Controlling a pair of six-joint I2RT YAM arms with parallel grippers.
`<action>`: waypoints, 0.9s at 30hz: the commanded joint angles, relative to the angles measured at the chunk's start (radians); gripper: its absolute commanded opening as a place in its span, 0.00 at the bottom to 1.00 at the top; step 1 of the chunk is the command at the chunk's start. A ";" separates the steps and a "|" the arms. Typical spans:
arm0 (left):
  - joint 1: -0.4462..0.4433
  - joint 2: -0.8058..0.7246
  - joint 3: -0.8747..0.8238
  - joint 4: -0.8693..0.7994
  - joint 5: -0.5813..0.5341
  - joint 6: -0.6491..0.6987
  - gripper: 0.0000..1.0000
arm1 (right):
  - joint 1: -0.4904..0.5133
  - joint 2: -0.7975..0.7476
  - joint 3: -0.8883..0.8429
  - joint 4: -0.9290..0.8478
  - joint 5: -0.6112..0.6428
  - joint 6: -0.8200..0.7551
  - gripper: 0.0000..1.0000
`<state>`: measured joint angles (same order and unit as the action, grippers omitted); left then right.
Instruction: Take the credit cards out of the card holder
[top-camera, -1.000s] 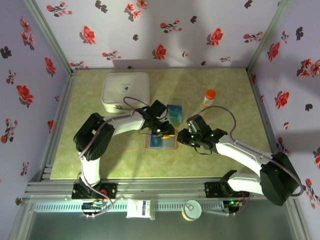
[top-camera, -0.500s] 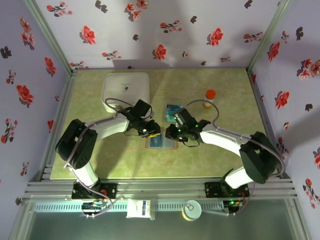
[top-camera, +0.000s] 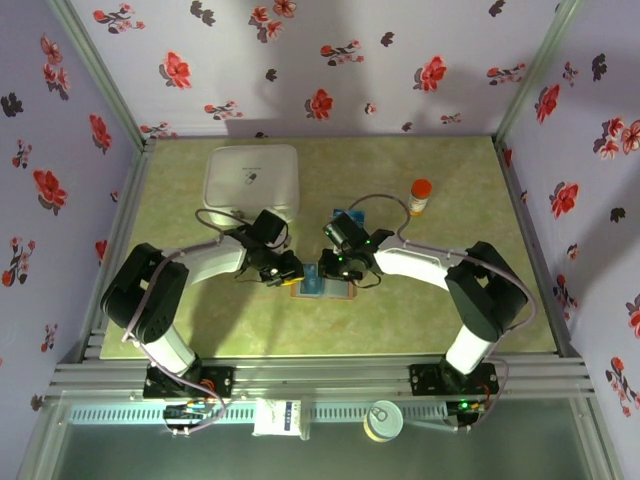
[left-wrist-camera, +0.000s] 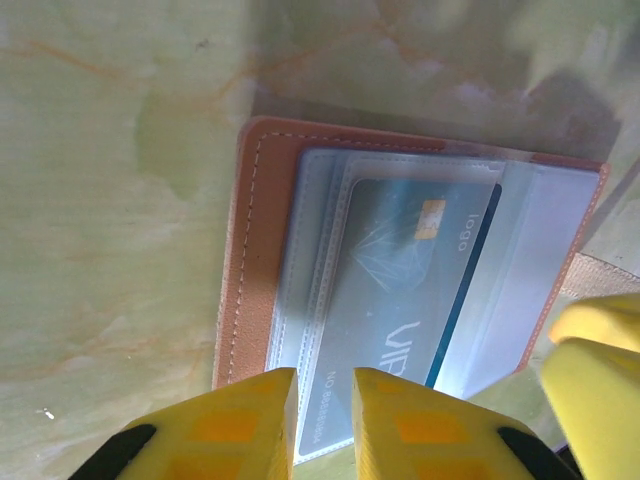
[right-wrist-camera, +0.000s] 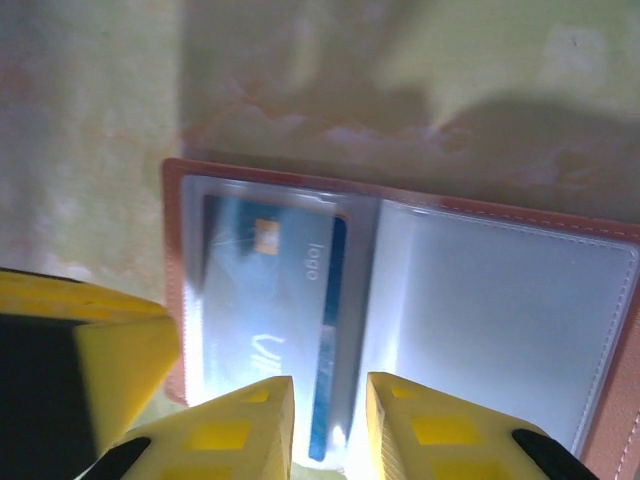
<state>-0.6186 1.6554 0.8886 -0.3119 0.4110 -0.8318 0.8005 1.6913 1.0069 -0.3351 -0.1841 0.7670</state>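
Observation:
The card holder (top-camera: 338, 291) lies open on the table, reddish-brown leather with clear grey-blue pockets (left-wrist-camera: 250, 260) (right-wrist-camera: 520, 300). One teal credit card (left-wrist-camera: 410, 290) (right-wrist-camera: 255, 300) with a gold chip sits in a pocket, a dark blue edge beside it. My left gripper (top-camera: 292, 273) (left-wrist-camera: 323, 425) hovers low over the holder's left end, jaws narrowly open over the card's near edge. My right gripper (top-camera: 336, 266) (right-wrist-camera: 330, 430) hangs over the holder's middle fold, jaws also narrowly open, nothing pinched. Each wrist view catches a yellow finger of the other gripper at its side.
A white square box (top-camera: 252, 180) stands at the back left. A small clear box (top-camera: 349, 214) with blue contents lies just behind the holder. An orange-capped bottle (top-camera: 420, 196) stands at the back right. Flowered walls close in the table.
Both grippers have moved left: the right one from beside the holder to over it, the left one to its left end. The left jaws have narrowed.

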 joint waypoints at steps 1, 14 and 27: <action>0.008 0.009 -0.017 0.025 0.003 0.008 0.21 | 0.005 0.028 -0.012 -0.004 0.023 -0.020 0.26; 0.003 -0.020 -0.079 0.071 0.012 -0.026 0.21 | 0.004 0.049 -0.038 0.028 0.003 -0.011 0.27; -0.007 -0.054 -0.065 0.062 0.012 -0.033 0.20 | 0.005 -0.009 0.013 0.001 -0.010 -0.016 0.27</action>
<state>-0.6216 1.6287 0.7994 -0.2276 0.4160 -0.8654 0.8005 1.7069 0.9909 -0.3161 -0.1856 0.7662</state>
